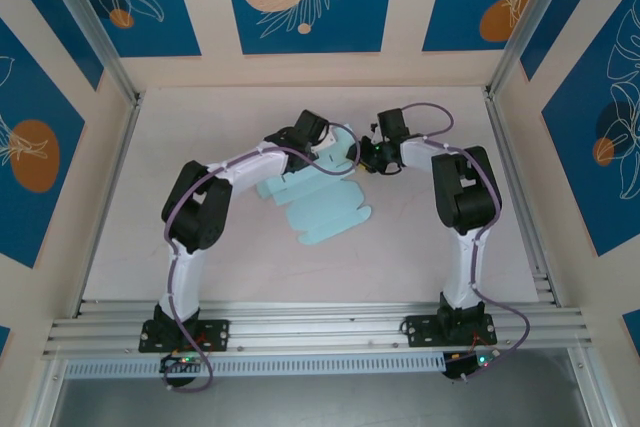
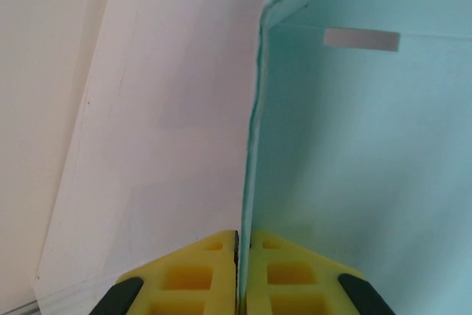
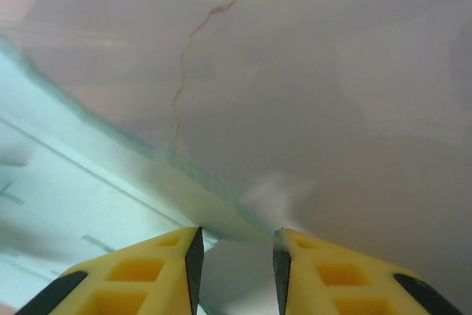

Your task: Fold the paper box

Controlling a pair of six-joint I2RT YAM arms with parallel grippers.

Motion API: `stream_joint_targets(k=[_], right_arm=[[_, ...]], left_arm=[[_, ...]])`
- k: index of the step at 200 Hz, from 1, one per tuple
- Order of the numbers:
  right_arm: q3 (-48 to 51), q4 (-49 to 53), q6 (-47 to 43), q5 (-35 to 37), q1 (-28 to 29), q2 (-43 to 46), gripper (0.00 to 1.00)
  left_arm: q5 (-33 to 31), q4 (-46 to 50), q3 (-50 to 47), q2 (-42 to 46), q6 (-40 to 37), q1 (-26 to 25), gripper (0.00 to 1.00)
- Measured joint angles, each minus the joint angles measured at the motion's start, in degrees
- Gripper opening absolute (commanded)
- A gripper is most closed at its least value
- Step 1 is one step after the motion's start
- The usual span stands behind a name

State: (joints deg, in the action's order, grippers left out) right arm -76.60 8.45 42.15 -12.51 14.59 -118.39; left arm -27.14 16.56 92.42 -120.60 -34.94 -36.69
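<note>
- The paper box (image 1: 322,209) lay mostly flat as a pale blue cut-out sheet in the middle of the table (image 1: 200,137), between the two arms. Its far end was raised where the grippers met.
- The left gripper (image 2: 237,237) was clenched on the card's edge, the yellow fingers (image 2: 188,274) pressed together with the thin sheet between them. That pinch probably held the panel up along its crease, since the card rose steeply from the fingertips.
- The right gripper (image 3: 236,240) sat low at the card's border with a clear gap between its fingers (image 3: 173,256), grasping nothing. The edge of the sheet ran toward that gap, so it seemed placed to take or press the neighbouring flap.
- No walls stood yet, so the folding looked to be at an early stage.
</note>
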Motion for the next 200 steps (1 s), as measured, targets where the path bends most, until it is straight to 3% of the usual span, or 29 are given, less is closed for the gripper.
stream_joint_targets(k=[64,107,200], right_arm=[[1.03,-3.23,4.66,-6.45,0.02,3.06,0.32],[2.08,-4.96,6.69,-7.67,0.33,3.61,0.38],[5.38,-9.70,8.26,-12.00,-0.63,4.98,0.37]], left_arm=[[-2.62,0.13,1.22,-0.02,0.04,-0.35,0.08],[-3.02,0.15,2.86,-0.44,0.04,-0.59,0.08],[-3.82,-3.91,2.05,-0.87,-0.37,-0.74,0.07]])
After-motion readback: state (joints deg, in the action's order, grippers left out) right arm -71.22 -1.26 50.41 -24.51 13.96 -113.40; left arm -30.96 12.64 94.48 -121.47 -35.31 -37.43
